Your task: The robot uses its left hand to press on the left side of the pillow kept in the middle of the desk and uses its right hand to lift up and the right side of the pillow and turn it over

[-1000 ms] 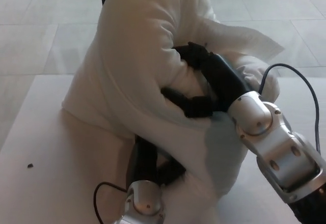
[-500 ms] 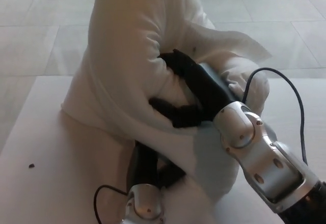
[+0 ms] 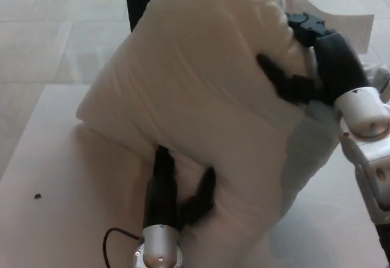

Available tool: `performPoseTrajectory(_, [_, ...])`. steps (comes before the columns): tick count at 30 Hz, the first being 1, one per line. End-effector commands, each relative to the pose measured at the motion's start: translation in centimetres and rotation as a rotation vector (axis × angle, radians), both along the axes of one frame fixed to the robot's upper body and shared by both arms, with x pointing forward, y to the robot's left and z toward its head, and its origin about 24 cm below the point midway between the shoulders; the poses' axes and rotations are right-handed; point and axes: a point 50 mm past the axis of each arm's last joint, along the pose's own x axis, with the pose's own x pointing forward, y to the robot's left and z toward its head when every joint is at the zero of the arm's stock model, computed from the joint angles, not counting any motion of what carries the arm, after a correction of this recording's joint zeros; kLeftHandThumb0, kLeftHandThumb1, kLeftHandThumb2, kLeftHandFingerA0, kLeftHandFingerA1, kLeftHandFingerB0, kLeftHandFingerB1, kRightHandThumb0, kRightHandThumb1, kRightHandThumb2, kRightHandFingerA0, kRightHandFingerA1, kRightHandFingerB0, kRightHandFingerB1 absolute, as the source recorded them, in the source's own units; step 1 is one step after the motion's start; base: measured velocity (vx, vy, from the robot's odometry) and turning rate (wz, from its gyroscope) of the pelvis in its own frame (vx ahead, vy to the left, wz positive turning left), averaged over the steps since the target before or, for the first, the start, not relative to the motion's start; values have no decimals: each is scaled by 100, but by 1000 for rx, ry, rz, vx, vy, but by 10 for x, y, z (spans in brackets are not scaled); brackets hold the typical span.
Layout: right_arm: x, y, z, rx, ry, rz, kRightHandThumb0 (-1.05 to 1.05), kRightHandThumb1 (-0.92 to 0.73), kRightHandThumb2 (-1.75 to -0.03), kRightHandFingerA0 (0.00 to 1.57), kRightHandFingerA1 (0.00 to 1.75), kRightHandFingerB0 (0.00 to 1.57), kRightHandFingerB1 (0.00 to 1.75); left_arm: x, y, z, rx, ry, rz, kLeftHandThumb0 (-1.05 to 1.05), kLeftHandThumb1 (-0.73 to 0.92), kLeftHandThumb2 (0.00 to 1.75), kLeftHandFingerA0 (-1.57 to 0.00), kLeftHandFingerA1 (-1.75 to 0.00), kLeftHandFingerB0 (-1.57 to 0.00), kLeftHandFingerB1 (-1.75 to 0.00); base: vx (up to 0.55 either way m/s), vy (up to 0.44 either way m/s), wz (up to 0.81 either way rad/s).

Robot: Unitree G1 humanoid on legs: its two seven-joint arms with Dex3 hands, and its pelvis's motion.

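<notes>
White pillow point(image 3: 201, 91) reared; right hand point(image 3: 311, 61) grips edge.

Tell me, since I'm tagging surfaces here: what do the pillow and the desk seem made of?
The pillow: white woven fabric over soft filling, matte; it creases and dents under the right hand. The desk: smooth, hard, pale, faintly glossy top, possibly laminate; the look leaves it open.

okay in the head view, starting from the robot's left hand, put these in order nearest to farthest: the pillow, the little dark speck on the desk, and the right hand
From the left hand:
1. Pillow: touching, the hand presses on its lower edge.
2. Dark speck: on the desk, toward the picture's left.
3. Right hand: upper right, gripping the pillow's raised side.
</notes>
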Motion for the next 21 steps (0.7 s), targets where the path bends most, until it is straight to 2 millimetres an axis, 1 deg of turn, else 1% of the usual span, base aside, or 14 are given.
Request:
performPoseTrajectory(1, [-18, -69, -9, 254, 112, 47, -39, -55, -56, 50, 57, 49, 36, -30, 38, -28, -296, 194, -108, -60, 57, 57, -16, -104, 0, 0, 0, 0, 0])
performPoseTrajectory(2, [-19, -71, -10, 257, 113, 46, -39, -55, -56, 50, 57, 49, 36, -30, 41, -28, -293, 194, -104, -60, 57, 57, -16, -104, 0, 0, 0, 0, 0])
performPoseTrajectory(3, [-24, -80, -15, 279, 128, 26, -39, -56, -57, 59, 93, 49, 37, -31, 52, -27, -293, 189, -80, -55, 56, 57, -12, -94, 0, 0, 0, 0, 0])
performPoseTrajectory(5, [-33, -93, -22, 310, 151, -4, -39, -56, -57, 59, 93, 49, 37, -32, 68, -26, -292, 181, -45, -55, 56, 57, -12, -94, 0, 0, 0, 0, 0])
performPoseTrajectory(6, [-39, -99, -28, 310, 171, -19, -38, -58, -58, 64, 110, 48, 36, -33, 76, -26, -275, 182, -34, -52, 58, 57, -8, -68, 0, -1, 0, 0, 0])
performPoseTrajectory(7, [-50, -109, -39, 309, 204, -42, -39, -58, -58, 67, 108, 46, 36, -36, 91, -26, -246, 182, -15, -66, 46, 74, -24, -81, 0, -3, 0, 0, 0])
performPoseTrajectory(8, [-54, -112, -43, 315, 217, -46, -37, -58, -58, 68, 108, 47, 36, -38, 96, -26, -241, 181, -9, -48, 51, 71, -28, -80, 0, -4, 0, 0, 0])
performPoseTrajectory(11, [-63, -119, -53, 344, 241, -53, -37, -57, -58, 73, 122, 44, 37, -42, 107, -24, -242, 188, 28, -60, 50, 80, -36, -83, 0, -11, 0, 0, 0])
performPoseTrajectory(12, [-67, -123, -58, 346, 248, -63, -37, -57, -57, 68, 105, 45, 37, -44, 113, -24, -230, 192, 35, -48, 57, 57, -35, -96, 0, -14, 0, 0, 0])
performPoseTrajectory(14, [-72, -129, -62, 352, 261, -80, -38, -56, -58, 72, 133, 45, 38, -44, 120, -22, -224, 188, 35, -56, 42, 74, -28, -72, 0, -10, 0, 0, 0])
performPoseTrajectory(17, [-80, -134, -67, 351, 275, -84, -38, -57, -59, 74, 132, 44, 38, -46, 128, -21, -179, 168, 38, -48, 57, 57, -31, -71, 0, -15, 0, 0, 0])
performPoseTrajectory(18, [-89, -142, -69, 344, 286, -101, -38, -58, -57, 72, 112, 46, 36, -46, 135, -15, -202, 146, 58, -51, 47, 79, -38, -77, 0, -20, 0, 0, 0])
performPoseTrajectory(20, [-91, -143, -69, 345, 287, -102, -38, -58, -57, 72, 112, 46, 36, -45, 135, -14, -206, 145, 55, -51, 47, 79, -38, -77, 0, -20, 0, 0, 0])
performPoseTrajectory(21, [-102, -161, -67, 361, 288, -146, -38, -58, -60, 70, 156, 43, 36, -42, 155, -3, -148, 121, 87, -53, 55, 57, -26, -71, 0, -21, 0, 0, 0])
